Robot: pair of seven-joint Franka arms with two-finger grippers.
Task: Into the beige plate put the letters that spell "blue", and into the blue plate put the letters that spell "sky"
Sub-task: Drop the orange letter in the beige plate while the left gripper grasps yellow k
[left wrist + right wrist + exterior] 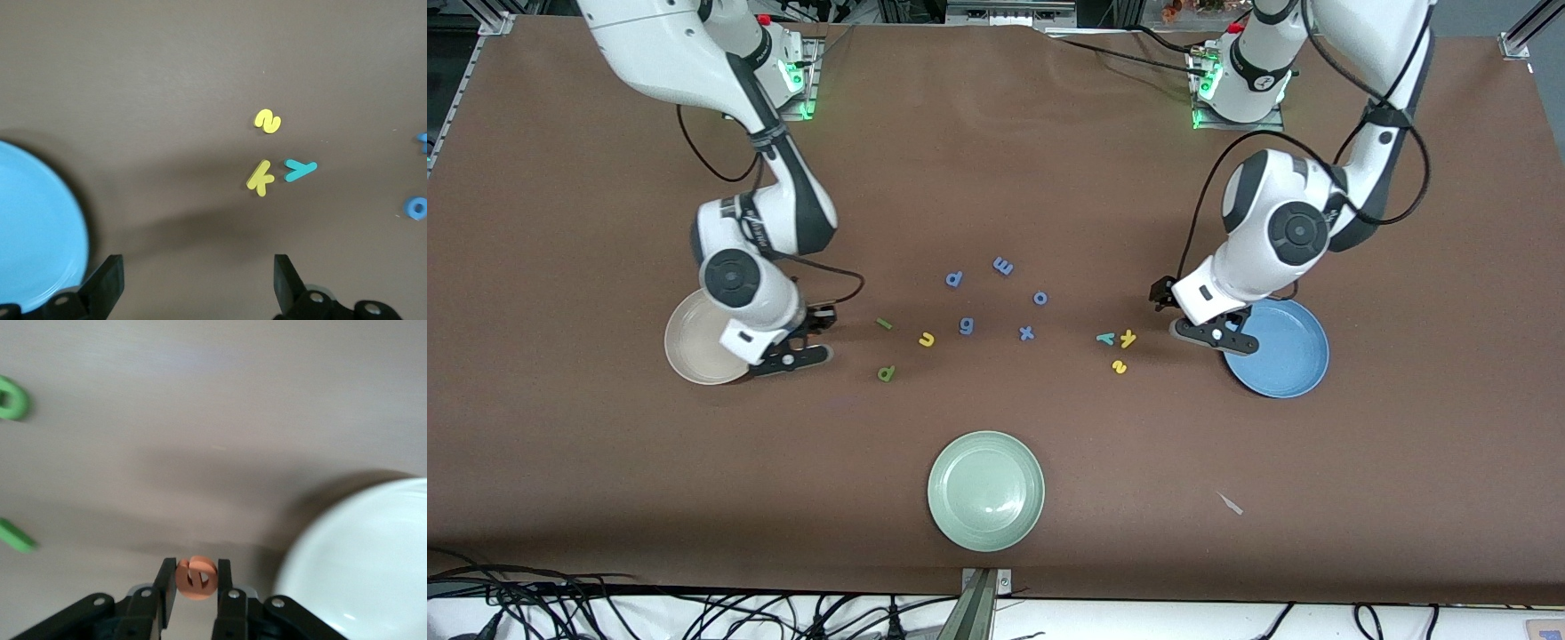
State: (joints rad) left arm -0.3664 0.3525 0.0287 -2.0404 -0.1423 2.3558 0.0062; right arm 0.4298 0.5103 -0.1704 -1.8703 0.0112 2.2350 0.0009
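Right gripper [195, 587] clamps the orange e [195, 578] just beside the beige plate [694, 356].

The left gripper [197, 280] hangs with jaws wide and empty at the blue plate's [1285, 364] rim, near the s [1119, 366], k [1128, 338] and y [1105, 338]. The l [883, 324], u [927, 339] and b [886, 373] lie on the table between the plates.

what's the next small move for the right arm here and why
Probably carry the right gripper over the beige plate and let go. Its fingers are shut on the orange e, which sits beside the plate's rim rather than over it, and no letter shows on the plate yet. The left gripper hangs open by the blue plate.
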